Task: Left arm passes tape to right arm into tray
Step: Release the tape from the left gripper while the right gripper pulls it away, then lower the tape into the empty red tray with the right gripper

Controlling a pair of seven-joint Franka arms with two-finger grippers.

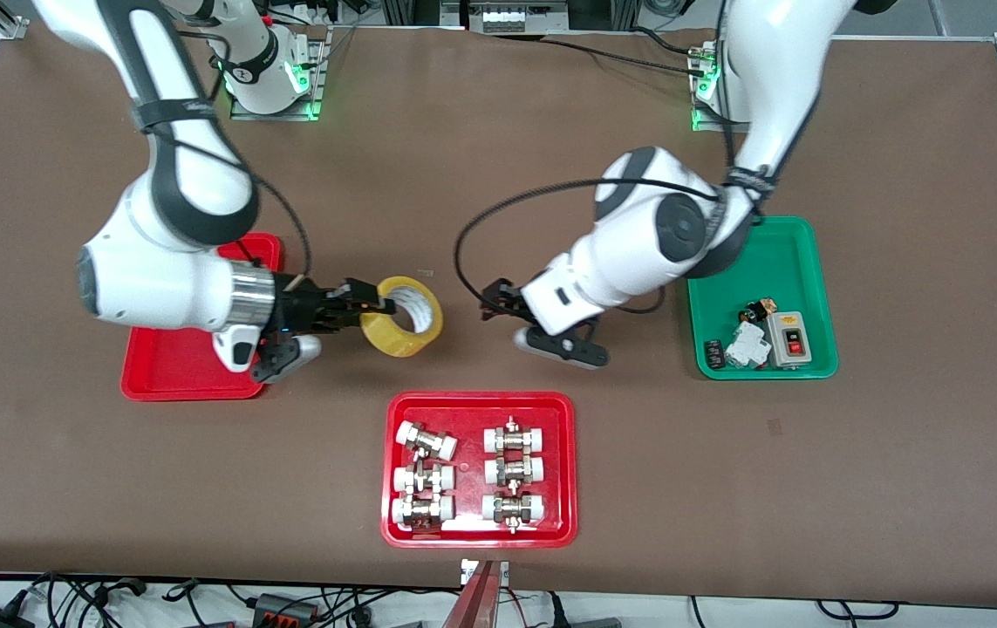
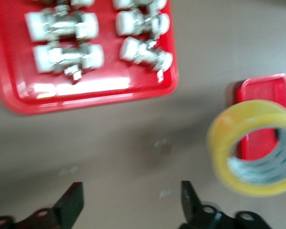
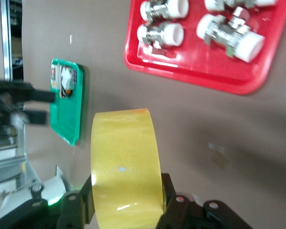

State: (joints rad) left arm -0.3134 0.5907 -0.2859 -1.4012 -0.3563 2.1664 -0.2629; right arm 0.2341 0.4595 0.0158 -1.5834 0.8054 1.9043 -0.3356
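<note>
Yellow tape hangs above the brown worktop in the front view, clamped by the right end effector, with the plain red tray just beside it toward the right arm's end. The handover looks done; dropping it into the tray remains. In the left wrist view, the left end effector hangs spread and empty over bare worktop, the roll close beside it. In the right wrist view, the fingers pinch the roll's glossy, translucent band across its width.
</note>
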